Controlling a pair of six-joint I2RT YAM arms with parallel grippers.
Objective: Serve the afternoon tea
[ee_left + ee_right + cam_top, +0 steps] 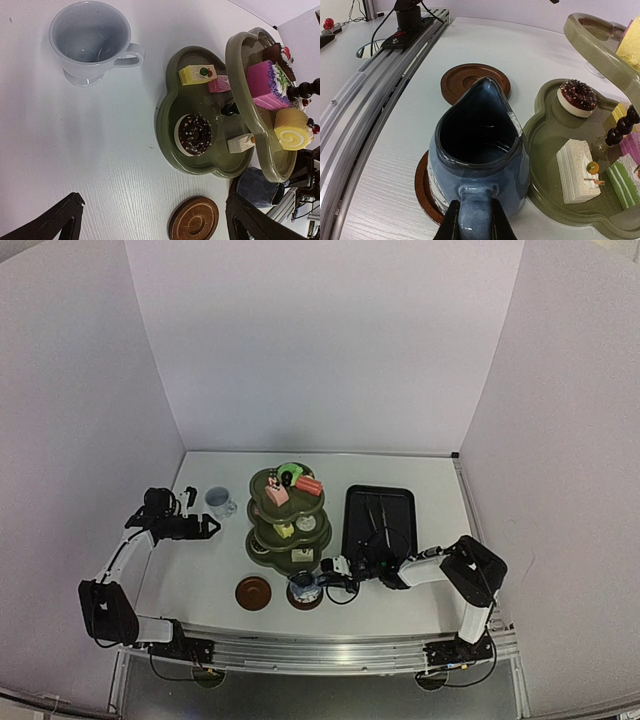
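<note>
The olive-green three-tier stand (283,523) holds several small cakes and a chocolate doughnut (195,134). A dark blue cup (480,145) sits on a brown coaster (422,186) in front of the stand. My right gripper (472,225) is shut on the cup's handle. A second brown coaster (253,592) lies bare to its left. A pale bluish cup (92,40) stands upright left of the stand. My left gripper (212,528) hovers open near that cup, nothing between its fingers (62,217).
A black rectangular tray (352,502) with metal tongs (375,525) lies right of the stand, above the right arm. The stand's bottom tier (545,150) almost touches the blue cup. The table's front rail (365,115) runs close by.
</note>
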